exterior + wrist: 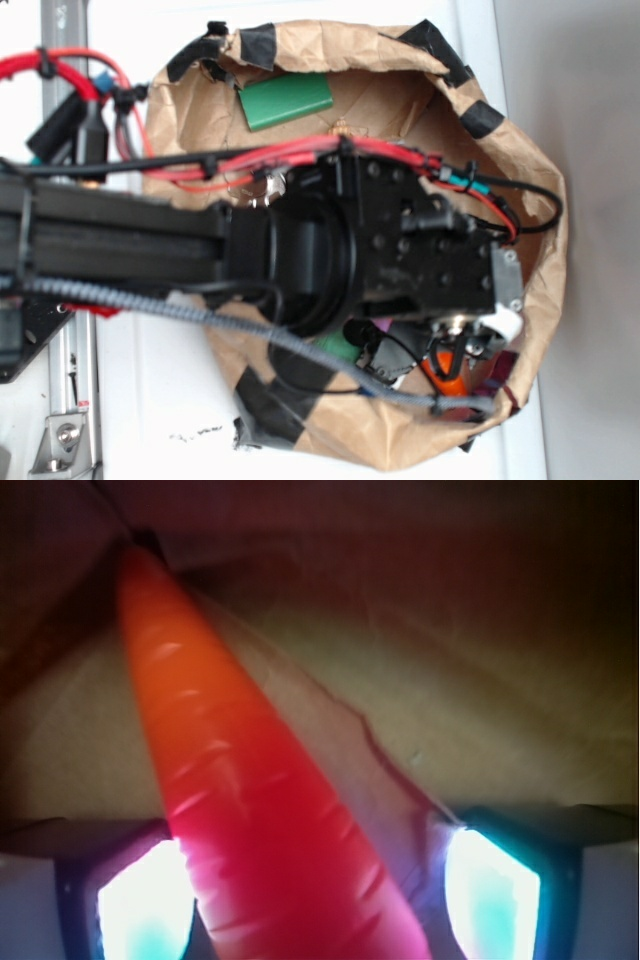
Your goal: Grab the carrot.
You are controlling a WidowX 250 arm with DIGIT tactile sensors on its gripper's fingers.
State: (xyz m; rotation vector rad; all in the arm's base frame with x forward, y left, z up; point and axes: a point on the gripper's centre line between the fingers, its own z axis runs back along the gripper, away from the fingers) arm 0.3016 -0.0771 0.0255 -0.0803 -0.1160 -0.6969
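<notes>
- carrot (pixel 250 790) lies between the two lit fingertips (pixel 145 900) in the wrist view, its point running away toward the brown paper wall (pixel 480 680)
- gripper (pixel 455 365) is down inside the taped paper bag (pixel 400 90); a patch of orange shows beneath it
- fingers flank the carrot, but whether they press on it i cannot tell
- reaching looks done; a firm close and the lift seem left

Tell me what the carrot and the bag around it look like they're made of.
The carrot looks like glossy moulded plastic: smooth orange skin with shiny highlights and shallow pressed grooves. The bag looks like matte brown kraft paper, creased and crumpled, with its rim patched in black tape.
</notes>
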